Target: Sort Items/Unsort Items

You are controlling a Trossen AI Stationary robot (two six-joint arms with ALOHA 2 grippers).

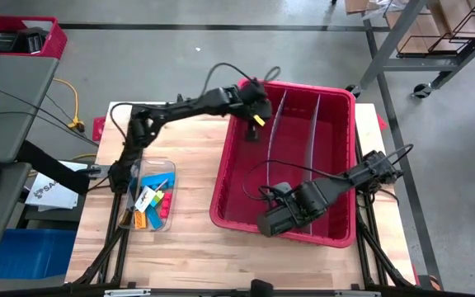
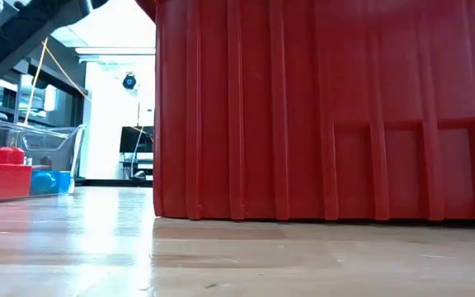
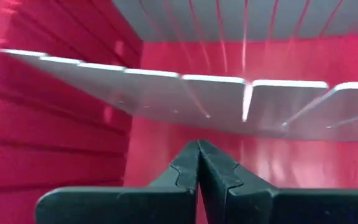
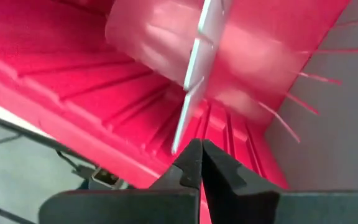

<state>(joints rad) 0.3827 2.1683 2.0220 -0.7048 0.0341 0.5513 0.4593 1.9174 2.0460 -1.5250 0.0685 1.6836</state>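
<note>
High view: I see the items [image 1: 149,200] in a clear tray [image 1: 169,169] on the table's left side, well apart from both grippers; left gripper [image 1: 255,124] reaches over the red bin [image 1: 287,239] at its far left corner, right gripper [image 1: 264,228] over its near wall.
Low view: red and blue items [image 2: 7,177] sit left of the bin wall.
Left wrist view: my fingers [image 3: 185,167] are pressed together, holding nothing.
Right wrist view: fingers [image 4: 188,160] pressed together, empty, above a grey divider [image 4: 194,74].

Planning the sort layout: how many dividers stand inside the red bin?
2. Both dividers run front to back inside the red bin: one nearer its left wall, one nearer its right wall.
</note>
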